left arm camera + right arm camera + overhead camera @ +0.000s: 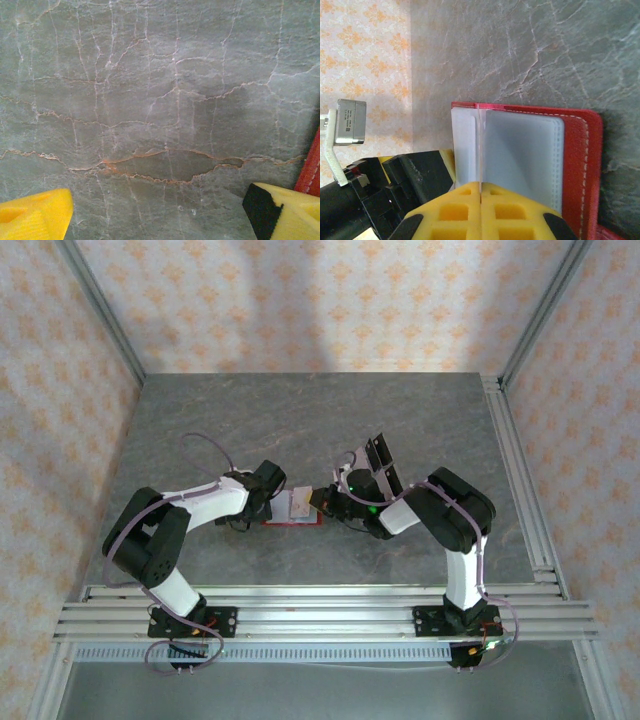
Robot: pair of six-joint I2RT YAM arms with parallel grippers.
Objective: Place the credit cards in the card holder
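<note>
As my right hand (480, 187) presses shut on a thin pale sheet (479, 145), seen edge-on, over the open, stitched red folding card holder (580, 165) lying on the grey marbled tabletop (300, 420), I cannot tell whether that sheet is a card or one of the holder's pale inner leaves. My left hand (157, 217) hangs with fingers wide apart over bare stone, just beside the holder's red edge, pinning nothing. The risk, as I judge it: the unheld holder slides or folds when I push, and the sheet buckles or misses its pocket. Flat pale cards with black bands (380, 458) lie near the right arm.
</note>
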